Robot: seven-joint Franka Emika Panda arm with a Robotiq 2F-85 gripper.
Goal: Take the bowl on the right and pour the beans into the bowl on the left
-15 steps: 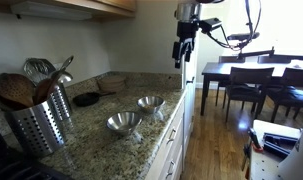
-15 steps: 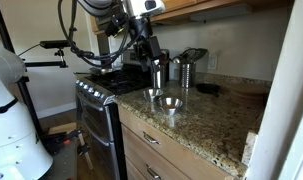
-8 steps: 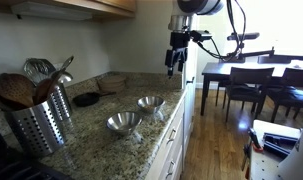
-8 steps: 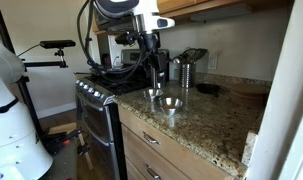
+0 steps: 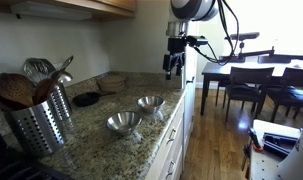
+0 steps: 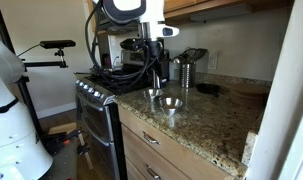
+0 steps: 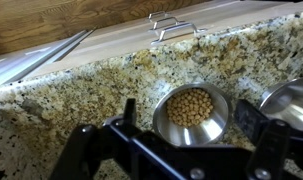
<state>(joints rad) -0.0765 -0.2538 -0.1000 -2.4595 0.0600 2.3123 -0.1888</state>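
The gripper (image 5: 172,69) is hovering, jaws spread empty, over the bean bowl (image 7: 196,108), seemingly lining up its grasp.

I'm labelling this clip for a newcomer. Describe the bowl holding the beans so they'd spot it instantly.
Find the speckled granite counter. In the wrist view the bean bowl is the central steel one, filled with tan beans, while its neighbour at the right edge, also steel, shows only bare metal.
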